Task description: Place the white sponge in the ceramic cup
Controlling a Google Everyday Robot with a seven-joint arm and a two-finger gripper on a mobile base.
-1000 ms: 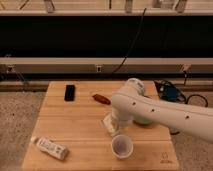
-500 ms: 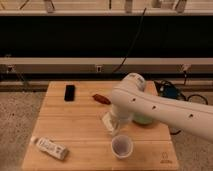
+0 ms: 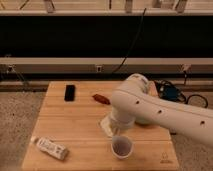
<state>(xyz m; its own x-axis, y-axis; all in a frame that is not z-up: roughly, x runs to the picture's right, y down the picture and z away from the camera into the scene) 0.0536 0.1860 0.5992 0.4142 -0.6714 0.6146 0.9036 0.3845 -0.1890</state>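
- The sponge (image 3: 106, 125) is held up off the table (image 3: 75, 125) in the gripper, and only its left part shows from under the arm's lower end.
- The cup (image 3: 121, 146) stands upright below the sponge, close to the table's front edge; its darker inside faces up with nothing seen in it.
- Whether sponge and cup touch cannot be told.
- The gripper (image 3: 118, 126) is at the arm's lower end, holding the sponge high over the table; the arm's own bulk hides part of it.
- The arm (image 3: 160, 112) is thick and white, coming in from the right edge and crossing the table's right half.
- A thin strip of pale green bowl (image 3: 146, 122) shows under the arm, right of the sponge.
- A red-brown object (image 3: 101, 98) lies behind the sponge, toward the table's back.
- A black object (image 3: 70, 92) lies flat near the back left.
- A white bottle (image 3: 51, 148) lies on its side at the front left, well apart from the cup.
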